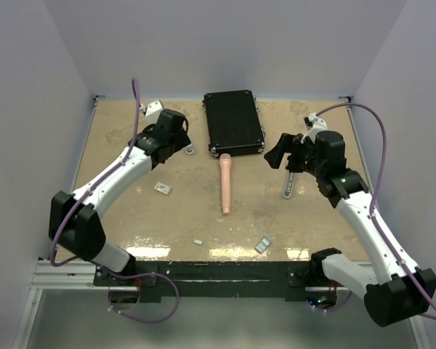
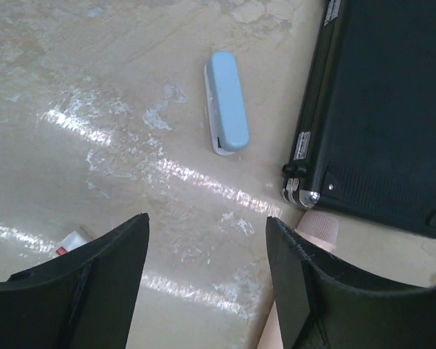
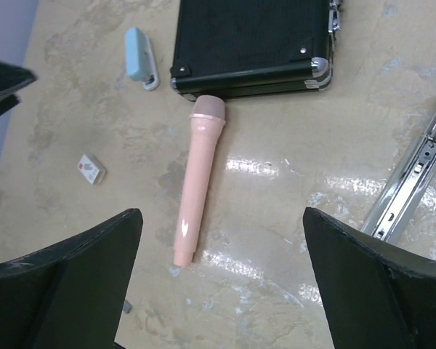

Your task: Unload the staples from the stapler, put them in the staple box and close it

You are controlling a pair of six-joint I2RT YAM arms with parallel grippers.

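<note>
left claw (image 2: 207, 222): jaws standing apart, gripping nothing, hovering just left of the black hard-shell case (image 1: 234, 122), by its near-left corner
right claw (image 3: 221, 214): gaping wide, empty, hanging off the case's right side
stapler: small light-blue plastic stapler (image 2: 227, 102) lying closed just left of the case's near-left corner, ahead of the left claw, untouched
staples: tiny silvery-grey metal staple strips (image 1: 263, 245) lying loose well in front of the case. Can't tell if any are sitting inside the stapler
step, my read: left claw is lining up on the stapler. Straddle its narrow width and pin it, leaving the right claw to open the top. Avoid shoving it into the case
surface: glossy mottled beige tabletop (image 1: 312, 225) throwing glare, probably slick
clutter: pink handle-shaped object (image 1: 225, 185) in front of the case, small white card with red marks (image 1: 163, 189) front-left, metal slide rail (image 1: 288, 185) front-right
room: plain pale walls (image 1: 225, 43) enclosing three sides
</note>
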